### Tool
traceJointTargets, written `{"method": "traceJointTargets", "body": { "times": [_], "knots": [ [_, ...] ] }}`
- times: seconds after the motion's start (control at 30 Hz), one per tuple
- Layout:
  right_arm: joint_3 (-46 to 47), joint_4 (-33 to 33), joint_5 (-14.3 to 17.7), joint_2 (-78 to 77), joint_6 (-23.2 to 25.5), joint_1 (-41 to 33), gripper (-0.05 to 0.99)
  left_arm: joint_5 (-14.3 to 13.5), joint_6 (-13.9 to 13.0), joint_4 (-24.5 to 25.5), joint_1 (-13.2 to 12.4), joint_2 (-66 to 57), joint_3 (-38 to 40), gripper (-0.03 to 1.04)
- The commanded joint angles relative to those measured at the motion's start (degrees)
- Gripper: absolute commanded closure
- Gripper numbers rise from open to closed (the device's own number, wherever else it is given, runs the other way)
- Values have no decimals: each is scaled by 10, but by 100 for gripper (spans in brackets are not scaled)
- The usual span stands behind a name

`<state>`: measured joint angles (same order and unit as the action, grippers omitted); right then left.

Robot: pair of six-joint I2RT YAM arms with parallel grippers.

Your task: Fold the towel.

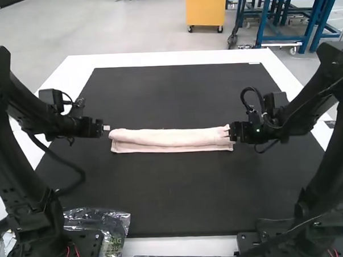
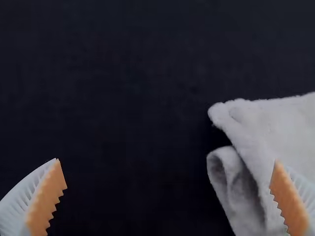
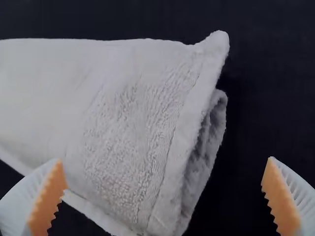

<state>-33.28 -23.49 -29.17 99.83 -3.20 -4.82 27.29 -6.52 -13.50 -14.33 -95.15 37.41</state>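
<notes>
One open left tool (image 1: 106, 128) at nine o'clock and one open right tool (image 1: 230, 133) at three flank the folded pink towel (image 1: 172, 138).

the towel (image 1: 171, 139) is pale pink, the mat (image 1: 168, 188) black, the table (image 1: 163, 58) white.

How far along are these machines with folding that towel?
The towel already lies as a long, layered strip, so some folding looks done. Nothing is in hand: the left gripper and right gripper stand open at its two ends. Probably left: folding that long strip shorter.
</notes>
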Motion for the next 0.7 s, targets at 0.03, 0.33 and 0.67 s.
{"method": "traceJointTargets", "body": {
  "times": [0.03, 0.33, 0.67],
  "knots": [
    [-15, -9, -1, -10, 7, -23, 3, 36, 21, 8, -10, 23, 23, 4],
    [-28, -33, 20, 33, 7, -34, 3, 51, 41, 8, -11, 34, 24, 4],
    [-28, -52, 27, 86, -8, -49, 21, 58, 48, 8, -10, 57, 24, 4]
  ]
}}
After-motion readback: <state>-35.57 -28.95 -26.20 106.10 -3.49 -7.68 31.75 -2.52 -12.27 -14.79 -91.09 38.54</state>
